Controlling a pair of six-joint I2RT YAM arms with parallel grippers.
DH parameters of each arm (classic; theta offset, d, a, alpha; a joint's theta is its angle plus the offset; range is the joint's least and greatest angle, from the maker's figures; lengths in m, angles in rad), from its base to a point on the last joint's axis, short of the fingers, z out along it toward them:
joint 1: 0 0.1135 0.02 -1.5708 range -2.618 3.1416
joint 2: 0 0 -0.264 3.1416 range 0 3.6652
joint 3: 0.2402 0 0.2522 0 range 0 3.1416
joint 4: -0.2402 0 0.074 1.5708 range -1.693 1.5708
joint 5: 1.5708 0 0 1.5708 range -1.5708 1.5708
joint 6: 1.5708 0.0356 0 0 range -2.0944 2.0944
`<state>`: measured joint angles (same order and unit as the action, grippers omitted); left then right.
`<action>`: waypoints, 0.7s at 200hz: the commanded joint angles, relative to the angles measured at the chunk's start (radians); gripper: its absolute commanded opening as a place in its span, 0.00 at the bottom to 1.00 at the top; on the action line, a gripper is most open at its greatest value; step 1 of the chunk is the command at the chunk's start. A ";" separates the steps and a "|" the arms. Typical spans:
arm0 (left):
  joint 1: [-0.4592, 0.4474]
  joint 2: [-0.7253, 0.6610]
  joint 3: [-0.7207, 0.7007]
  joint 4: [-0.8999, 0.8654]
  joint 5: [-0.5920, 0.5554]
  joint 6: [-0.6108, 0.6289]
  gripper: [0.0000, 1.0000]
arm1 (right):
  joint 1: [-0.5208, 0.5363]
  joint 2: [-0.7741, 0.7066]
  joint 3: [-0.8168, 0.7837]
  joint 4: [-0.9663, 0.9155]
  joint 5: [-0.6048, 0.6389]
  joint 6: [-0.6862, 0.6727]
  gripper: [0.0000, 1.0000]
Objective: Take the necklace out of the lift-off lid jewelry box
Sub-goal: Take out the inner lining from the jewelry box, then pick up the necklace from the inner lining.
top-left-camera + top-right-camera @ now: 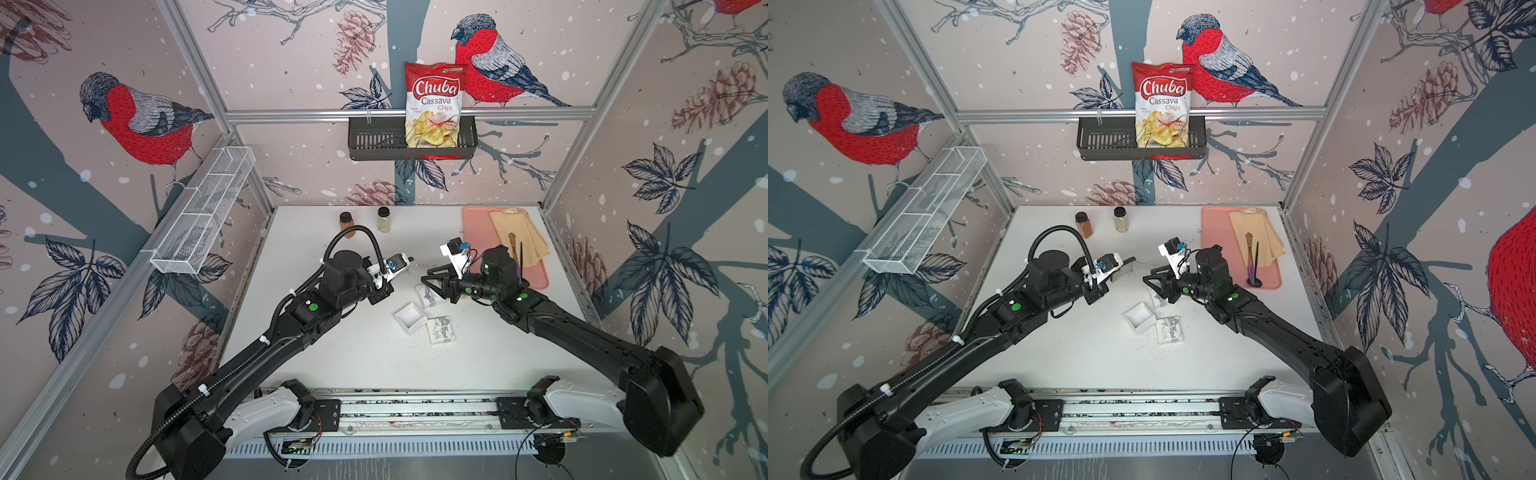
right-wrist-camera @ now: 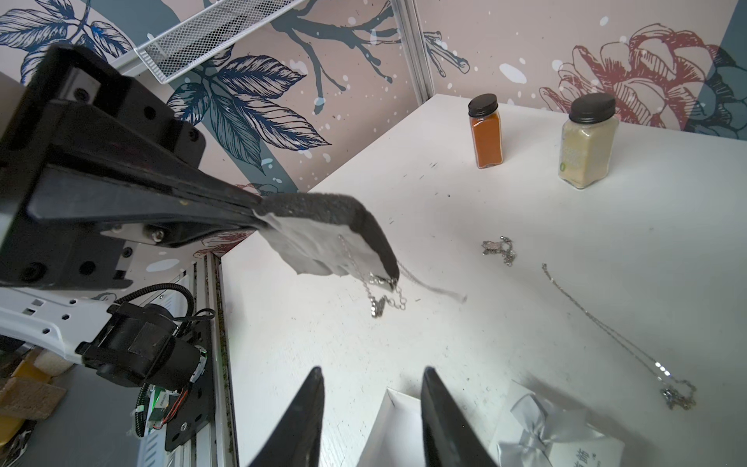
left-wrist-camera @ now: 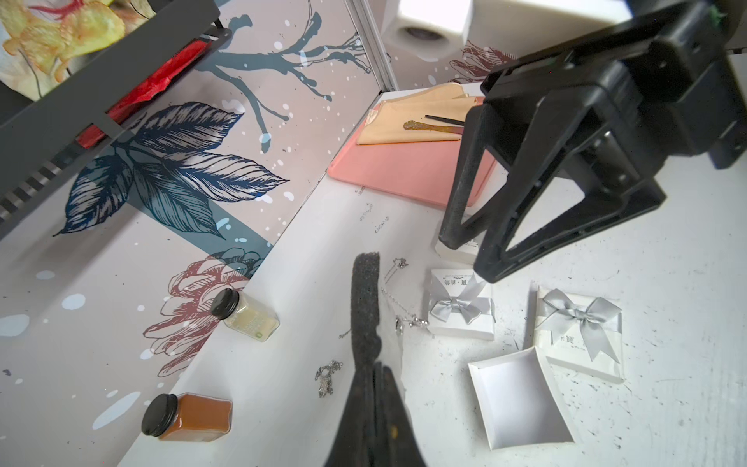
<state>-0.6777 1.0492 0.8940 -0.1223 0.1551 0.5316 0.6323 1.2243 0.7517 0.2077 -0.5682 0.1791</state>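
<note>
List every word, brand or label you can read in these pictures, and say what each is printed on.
"Chuba": brand, on the chip bag in the black wall basket.
"Cassava": same bag, below the brand.
"Chips": same bag, red letters.
Smaller print on the bag: too small to read.
Characters on the bowed lid and its twin: blurred, unreadable.
Label on the pale spice jar: unreadable.

necklace [image 2: 380,301] tail blurred, far box [image 3: 454,250] part-hidden

The left arm [image 1: 257,345] and right arm [image 1: 582,332] reach from the lower corners toward frame centre in both top views. The left gripper [image 2: 242,210] clamps a foam pad [image 2: 315,206]; the right gripper [image 2: 372,370] has its jaws apart.
</note>
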 commanded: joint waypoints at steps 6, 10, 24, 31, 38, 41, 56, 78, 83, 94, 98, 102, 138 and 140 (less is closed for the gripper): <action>-0.006 -0.030 -0.015 0.042 0.019 0.029 0.00 | 0.009 0.013 0.011 0.012 -0.004 -0.025 0.38; -0.006 -0.033 -0.017 0.044 0.023 0.028 0.00 | 0.009 0.016 0.013 0.012 -0.005 -0.026 0.37; -0.008 -0.041 -0.023 0.046 0.027 0.030 0.00 | 0.018 0.024 0.019 0.012 -0.003 -0.031 0.37; -0.010 -0.043 -0.025 0.046 0.030 0.030 0.00 | 0.021 0.024 0.021 0.013 -0.003 -0.031 0.36; -0.011 -0.043 -0.025 0.046 0.031 0.030 0.00 | 0.025 0.025 0.024 0.014 -0.003 -0.033 0.36; -0.011 -0.043 -0.026 0.046 0.031 0.029 0.00 | 0.028 0.024 0.027 0.014 -0.002 -0.033 0.36; -0.012 -0.041 -0.026 0.048 0.037 0.028 0.00 | 0.042 0.054 0.039 0.015 0.001 -0.036 0.34; -0.014 -0.035 -0.026 0.052 0.040 0.027 0.00 | 0.066 0.075 0.062 0.006 0.025 -0.046 0.33; -0.014 -0.035 -0.027 0.053 0.040 0.027 0.00 | 0.070 0.079 0.065 0.004 0.030 -0.049 0.32; -0.014 -0.037 -0.030 0.058 0.040 0.027 0.00 | 0.077 0.087 0.068 0.006 0.037 -0.049 0.32; -0.015 -0.037 -0.031 0.059 0.042 0.027 0.00 | 0.080 0.089 0.070 0.008 0.038 -0.050 0.31; -0.014 -0.038 -0.032 0.060 0.041 0.027 0.00 | 0.081 0.091 0.070 0.008 0.040 -0.050 0.31; -0.014 -0.044 -0.041 0.072 0.052 0.025 0.00 | 0.102 0.111 0.092 -0.005 0.090 -0.057 0.29; -0.014 -0.044 -0.041 0.073 0.052 0.024 0.00 | 0.103 0.112 0.094 -0.008 0.094 -0.058 0.28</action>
<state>-0.6903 1.0107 0.8566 -0.0875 0.1844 0.5472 0.7231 1.3266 0.8234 0.2047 -0.5270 0.1413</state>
